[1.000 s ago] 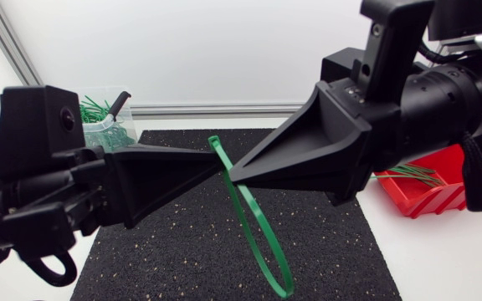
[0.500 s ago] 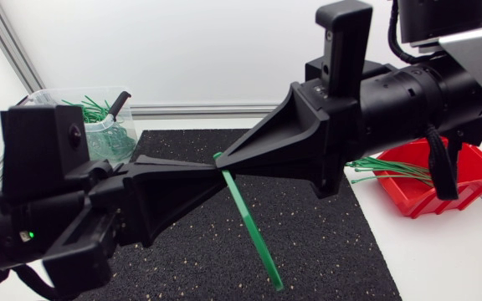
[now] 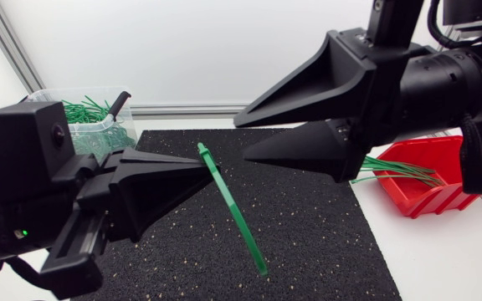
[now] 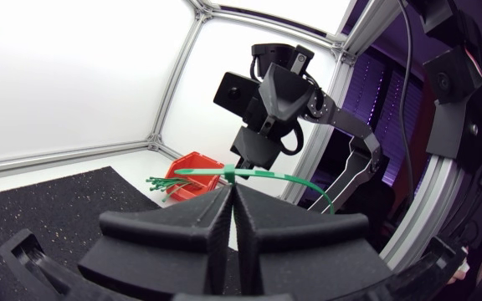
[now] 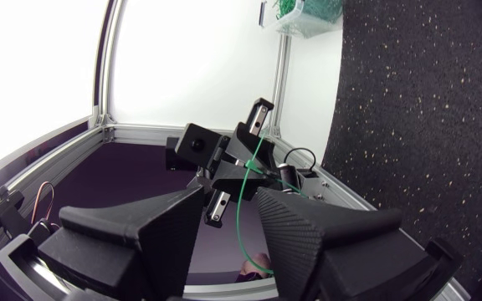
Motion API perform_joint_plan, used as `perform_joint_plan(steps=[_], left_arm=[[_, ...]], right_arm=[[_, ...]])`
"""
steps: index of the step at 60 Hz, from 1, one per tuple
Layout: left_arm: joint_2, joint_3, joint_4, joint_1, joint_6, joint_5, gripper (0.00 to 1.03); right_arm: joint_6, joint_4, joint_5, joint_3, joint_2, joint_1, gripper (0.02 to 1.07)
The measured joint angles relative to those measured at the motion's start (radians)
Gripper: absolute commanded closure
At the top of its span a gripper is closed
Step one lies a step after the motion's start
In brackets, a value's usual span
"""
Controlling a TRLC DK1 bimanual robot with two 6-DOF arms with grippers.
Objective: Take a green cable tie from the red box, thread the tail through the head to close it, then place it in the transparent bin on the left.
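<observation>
Two grippers: left gripper (image 3: 206, 171) at centre left, right gripper (image 3: 241, 140) at upper right. One single tie (image 3: 233, 213) at mid frame. One red box (image 3: 467, 180) at the right edge and one bin (image 3: 53, 99) at upper left, each holding more ties, too bunched to count. One mat (image 3: 308, 242) across the lower middle.

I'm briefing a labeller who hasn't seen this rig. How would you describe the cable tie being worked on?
Above the black speckled mat at the table's middle, the left gripper is shut on one green cable tie that slants down from its tip in mid-air. Every other green tie lies in the red box or the transparent bin.
</observation>
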Motion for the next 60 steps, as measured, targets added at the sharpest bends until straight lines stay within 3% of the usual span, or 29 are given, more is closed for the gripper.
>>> perform_joint_plan(steps=[15, 38, 50, 60], left_arm=[[0.000, 0.000, -0.068, -0.008, 0.219, -0.073, 0.99], [0.000, 0.000, -0.158, -0.136, 0.542, -0.279, 0.99], [0.002, 0.000, -0.175, -0.165, 0.621, -0.315, 0.99], [0.012, 0.008, -0.180, -0.180, 0.649, -0.333, 0.99]], right_arm=[[-0.114, 0.007, -0.005, 0.023, 0.059, -0.054, 0.52], [-0.290, -0.001, 0.000, 0.038, 0.178, -0.027, 0.53], [-0.350, -0.021, 0.027, 0.038, 0.186, 0.022, 0.82], [-0.385, -0.056, 0.030, 0.038, 0.187, 0.035, 0.83]])
